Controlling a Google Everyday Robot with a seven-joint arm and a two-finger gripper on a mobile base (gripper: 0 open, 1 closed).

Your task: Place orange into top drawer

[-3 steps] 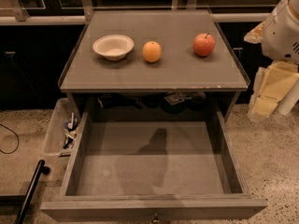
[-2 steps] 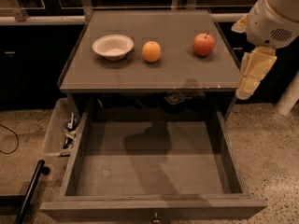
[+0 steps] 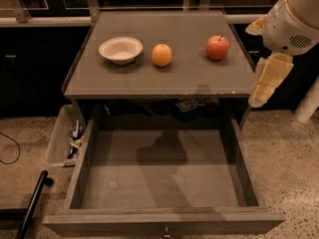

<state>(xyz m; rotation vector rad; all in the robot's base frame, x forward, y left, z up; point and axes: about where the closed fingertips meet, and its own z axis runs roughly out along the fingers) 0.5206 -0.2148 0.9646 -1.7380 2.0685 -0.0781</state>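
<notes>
Camera view: orange (image 3: 162, 55) on tabletop (image 3: 189, 78); top drawer (image 3: 164, 217) open toward camera; pincer (image 3: 266, 81) beside tabletop, grip unclear

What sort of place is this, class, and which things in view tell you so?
Probably a robot test space staged like a kitchen: a grey counter holding a bowl, orange and apple, its top drawer open, and the gripper hanging beside the counter's right edge.

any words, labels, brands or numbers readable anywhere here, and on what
None readable.
The orange, apple, bowl, table and open drawer are plain.
Clutter in the plastic bin left of the drawer: too small to read.
The gripper, right of the table: no marking visible.
</notes>
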